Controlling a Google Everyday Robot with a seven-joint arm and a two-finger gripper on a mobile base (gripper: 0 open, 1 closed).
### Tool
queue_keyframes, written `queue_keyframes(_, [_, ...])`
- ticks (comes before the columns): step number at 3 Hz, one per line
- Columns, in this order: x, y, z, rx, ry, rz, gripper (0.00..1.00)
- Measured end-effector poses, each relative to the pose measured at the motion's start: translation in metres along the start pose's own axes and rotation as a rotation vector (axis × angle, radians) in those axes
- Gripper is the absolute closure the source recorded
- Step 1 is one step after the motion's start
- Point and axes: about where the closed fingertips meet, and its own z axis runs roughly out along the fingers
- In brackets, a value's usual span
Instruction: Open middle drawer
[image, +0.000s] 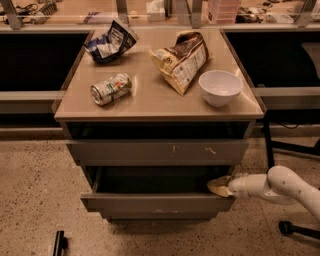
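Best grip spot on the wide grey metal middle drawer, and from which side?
Take the wide grey metal middle drawer by its front's top edge, near the right end, coming from the right. The front is flat and handleless; only that edge stands exposed. The gripper sits at that corner.

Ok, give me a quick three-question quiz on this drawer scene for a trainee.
1. True or false: the middle drawer is pulled open.
2. Where is the gripper relative to that drawer? A: at its left front corner. B: at its right front corner. C: deep inside it.
3. Fill in: the soda can on the countertop lies on its ____.
Key: 1 true; 2 B; 3 side.
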Motion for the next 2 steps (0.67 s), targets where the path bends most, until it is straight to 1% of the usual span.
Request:
queue_keyframes(1, [0.0033, 0.0141, 0.013, -0.1, 0.028, -0.018, 1.0])
queue_keyframes(2, [0.0005, 0.0149, 0.0111, -0.101, 0.028, -0.018, 1.0])
